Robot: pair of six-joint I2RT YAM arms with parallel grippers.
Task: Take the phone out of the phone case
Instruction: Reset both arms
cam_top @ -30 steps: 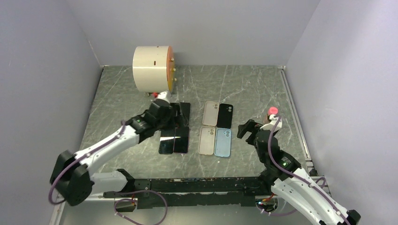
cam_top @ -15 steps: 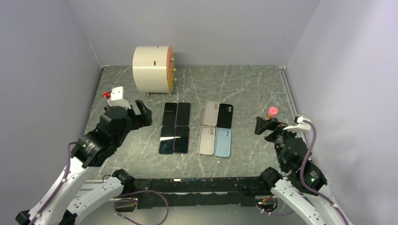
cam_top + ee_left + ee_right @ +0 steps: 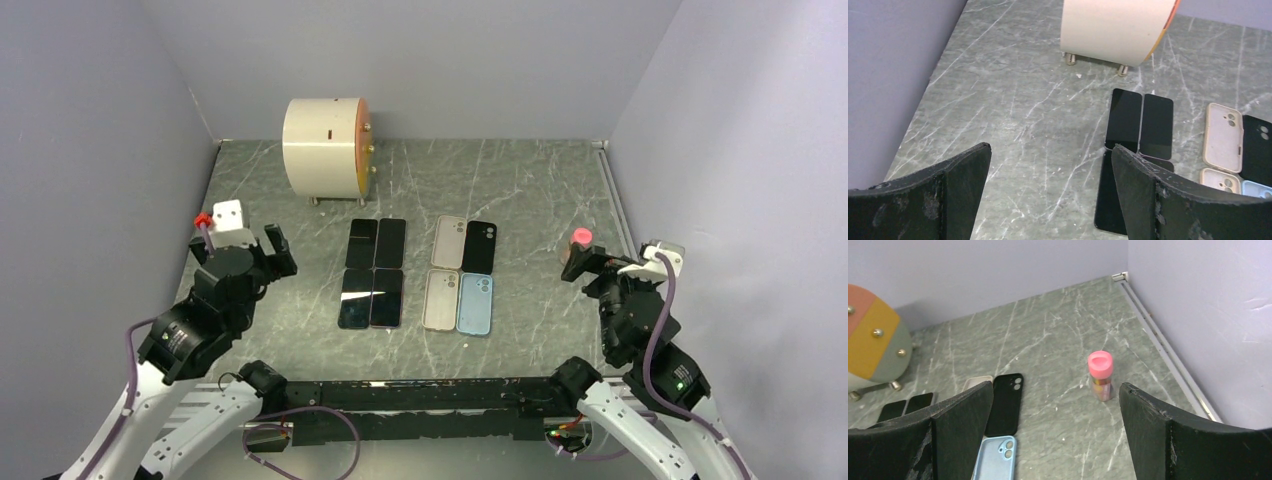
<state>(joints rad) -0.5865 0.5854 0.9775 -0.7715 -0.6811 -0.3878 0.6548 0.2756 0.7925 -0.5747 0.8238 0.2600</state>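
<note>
Black phones (image 3: 385, 295) lie screen-up ahead and right of the left gripper (image 3: 272, 248), cases (image 3: 475, 303) ahead-left of the right gripper (image 3: 578, 262), both jaws spread empty, so parking high without brushing either group looks wisest.

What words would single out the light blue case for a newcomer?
From the big cream drum at the back, look nearer and right to the two-by-two block of phone cases. The light blue case is its near right corner, the only blue one; its neighbours are beige or black.
</note>
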